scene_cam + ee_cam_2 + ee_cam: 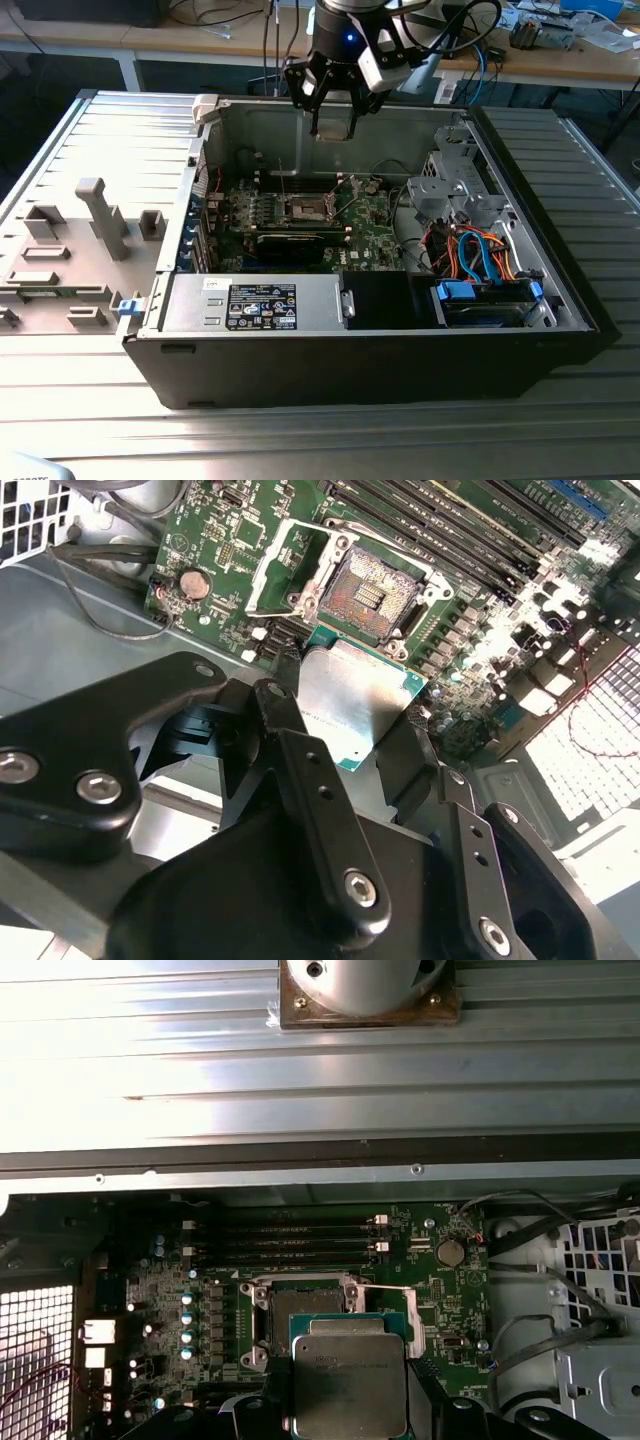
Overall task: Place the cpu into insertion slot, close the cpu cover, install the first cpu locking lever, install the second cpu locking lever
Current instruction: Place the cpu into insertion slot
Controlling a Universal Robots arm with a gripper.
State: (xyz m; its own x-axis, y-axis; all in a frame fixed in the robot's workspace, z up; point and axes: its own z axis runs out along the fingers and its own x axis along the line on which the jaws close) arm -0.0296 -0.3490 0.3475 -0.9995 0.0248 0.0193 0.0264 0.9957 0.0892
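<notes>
- Second wrist view, nearest in: the gripper [345, 720] has its black fingers [300, 770] clamped on two opposite edges of the cpu [360, 685], which sits level with its dull metal top facing the camera.
- Just past the chip, the insertion slot [372, 592] lies bare, its contact field exposed. The cpu hangs above it, apart from it and, by my reckoning, a little off to one side.
- Beside the slot, the cpu cover [262, 575] is swung up off the socket on its hinge.
- So none of the four steps is done: the chip is not yet seated, the cover is open, and both locking levers remain to be set.
- Around the socket, the green motherboard [200, 540] carries a row of memory slots [450, 530].
- From where I stand, in the exterior view, the open computer case [350, 350] holds that board, a power supply [255, 300], a long black card [290, 243] and a drive bay [485, 300] with blue and orange cables.
</notes>
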